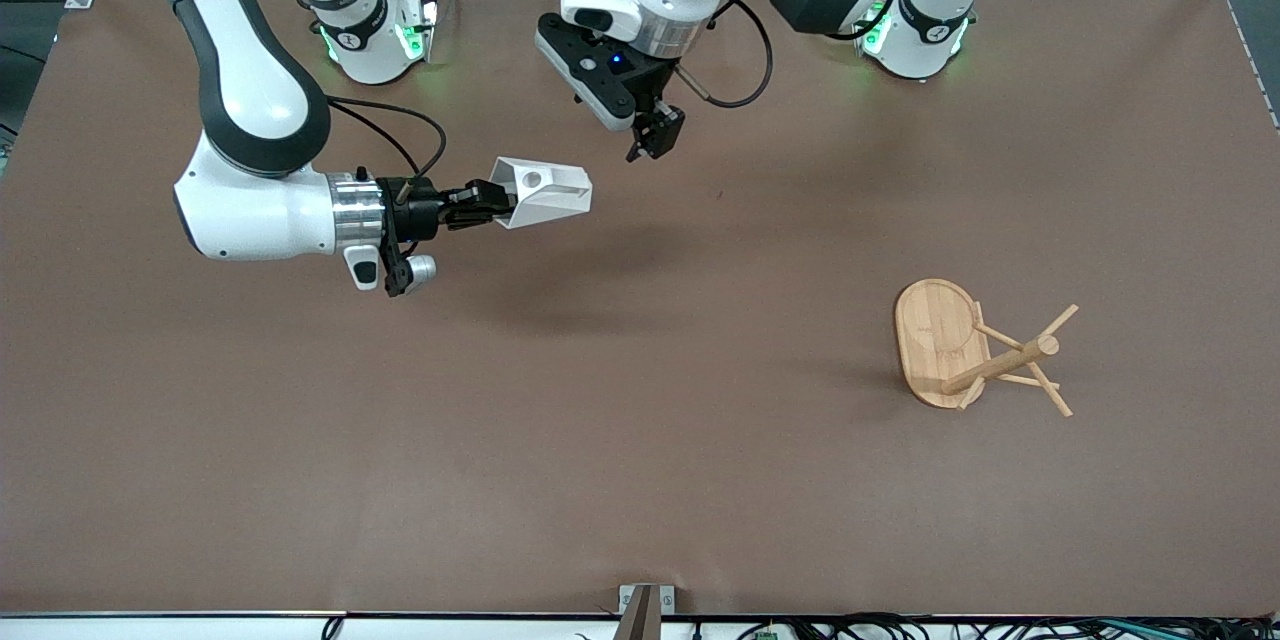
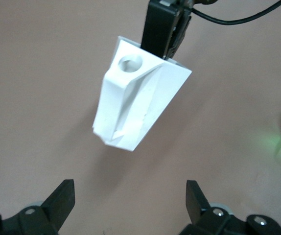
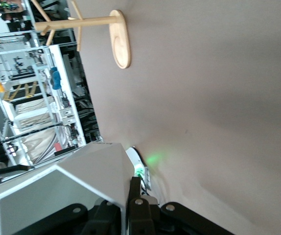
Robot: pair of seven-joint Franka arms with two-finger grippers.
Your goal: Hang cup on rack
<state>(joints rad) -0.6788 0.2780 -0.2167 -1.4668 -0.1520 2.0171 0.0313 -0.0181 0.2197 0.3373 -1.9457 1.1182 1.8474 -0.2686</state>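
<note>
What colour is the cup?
Plain matte white, no pattern. The cup shows best in the left wrist view, held up by the right pincer.

Even, bright overhead light fills the front view, and the brown table shows no glare. Soft, wide shadows lie on it beneath the 2 arms, and a fainter one beside the rack. Green lamps glow at both arm bases. In the left wrist view the cup is slightly soft and nearly washed out, its facets told apart only by pale grey shading. In the right wrist view the cup close to the lens is blurred, the background shelving bright and cluttered.
</note>
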